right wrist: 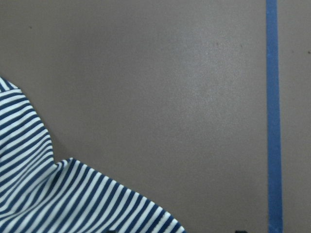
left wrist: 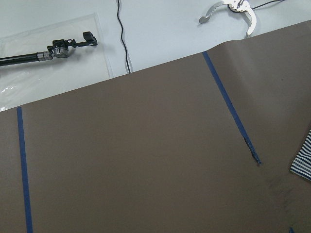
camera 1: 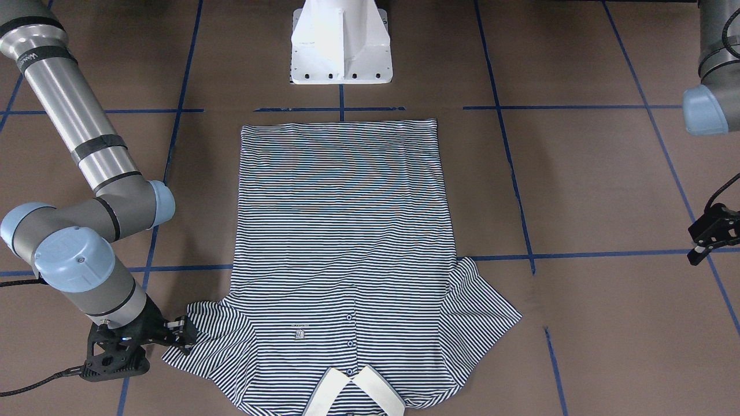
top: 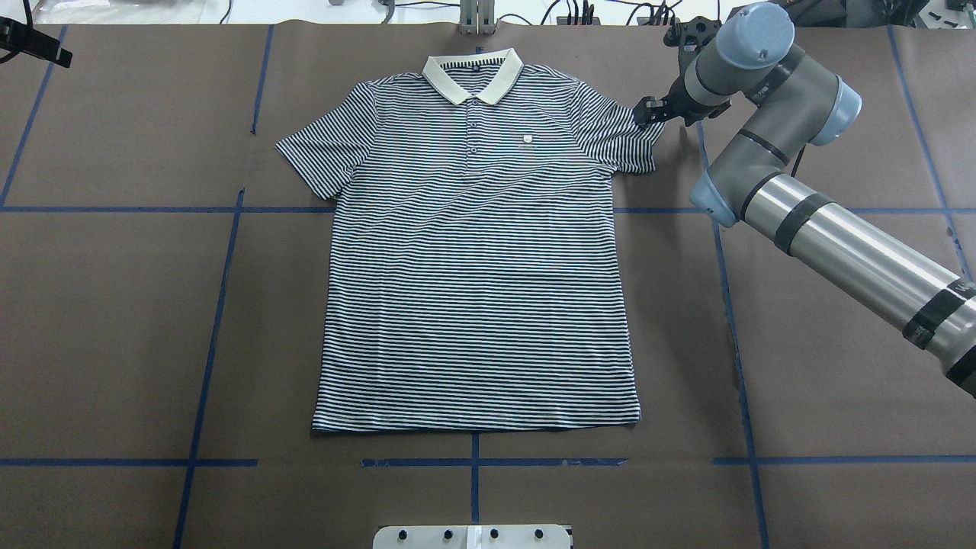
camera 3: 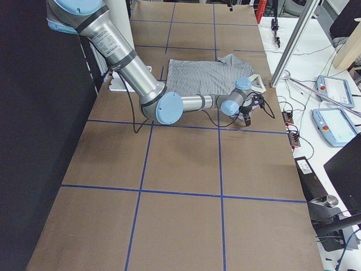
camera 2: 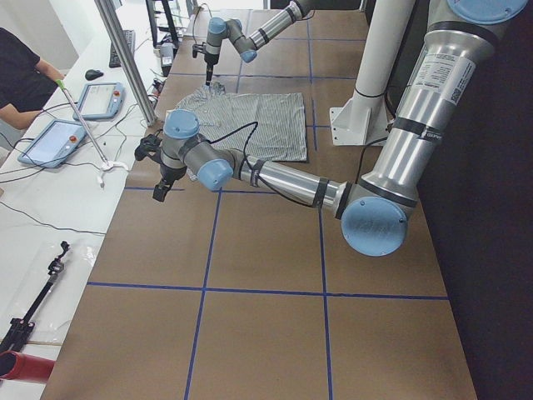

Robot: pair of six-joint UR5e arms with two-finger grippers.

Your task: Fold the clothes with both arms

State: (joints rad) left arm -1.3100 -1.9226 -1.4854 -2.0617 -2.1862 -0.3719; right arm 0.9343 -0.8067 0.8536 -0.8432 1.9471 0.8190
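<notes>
You are looking at a right arm (camera 1: 69, 110) of silver-grey metal tube that is wearing black bands and small dark lettering, with rounded light-blue caps closing its grey joints, one cap showing small screws. A braided black cable (camera 1: 34, 384) is trailing from the black, open-framed right gripper (camera 1: 186, 338). The left arm (camera 1: 714, 58) is showing the same grey and blue above its black left gripper (camera 1: 700, 249). The white pedestal base (camera 1: 341, 43) is showing a row of dark bolt holes.
</notes>
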